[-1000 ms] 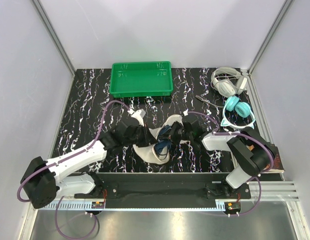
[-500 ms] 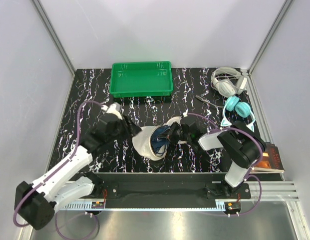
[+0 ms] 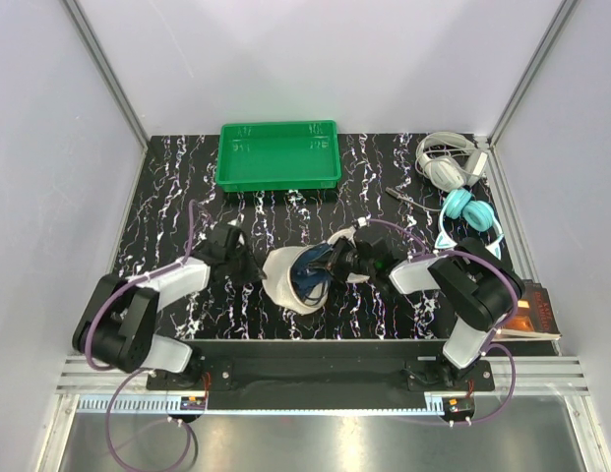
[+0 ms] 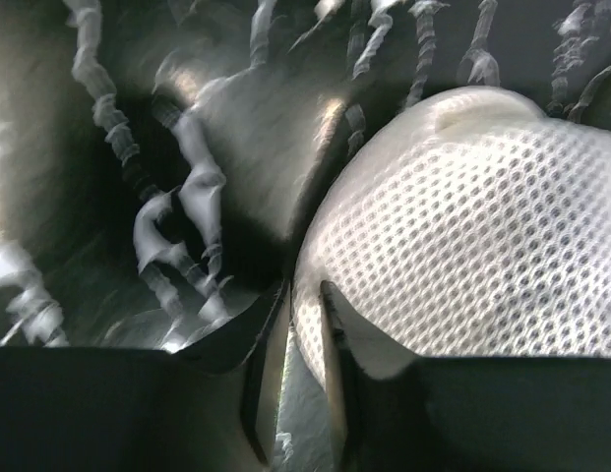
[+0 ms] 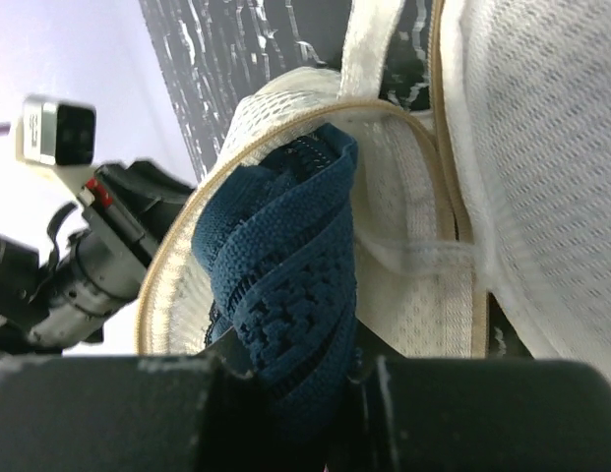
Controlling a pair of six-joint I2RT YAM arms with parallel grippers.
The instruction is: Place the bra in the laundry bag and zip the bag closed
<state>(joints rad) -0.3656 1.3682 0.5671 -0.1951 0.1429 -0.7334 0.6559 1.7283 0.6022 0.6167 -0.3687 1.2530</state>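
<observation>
The cream mesh laundry bag [image 3: 283, 285] lies at the table's middle with its opening toward the right. The navy bra [image 3: 313, 273] sits bunched in that opening. My right gripper [image 3: 336, 267] is shut on the bra [image 5: 285, 285], holding it inside the bag's zipper rim [image 5: 167, 275]; its fingertips [image 5: 295, 379] are mostly covered by the fabric. My left gripper [image 3: 248, 269] is low at the bag's left side. In the left wrist view its jaws [image 4: 297, 324] stand almost together with a fold of the bag's mesh [image 4: 482, 226] between them.
A green tray [image 3: 278, 154] stands at the back. White headphones [image 3: 445, 162] and teal headphones [image 3: 469, 218] lie at the back right. A dark book-like object [image 3: 536, 315] sits at the right edge. A small metal piece [image 3: 408, 197] lies near the headphones.
My left arm folded down low to the left, its gripper staying at the bag's left side. The bag drew into a rounder shape. My right gripper kept the bra in the opening.
</observation>
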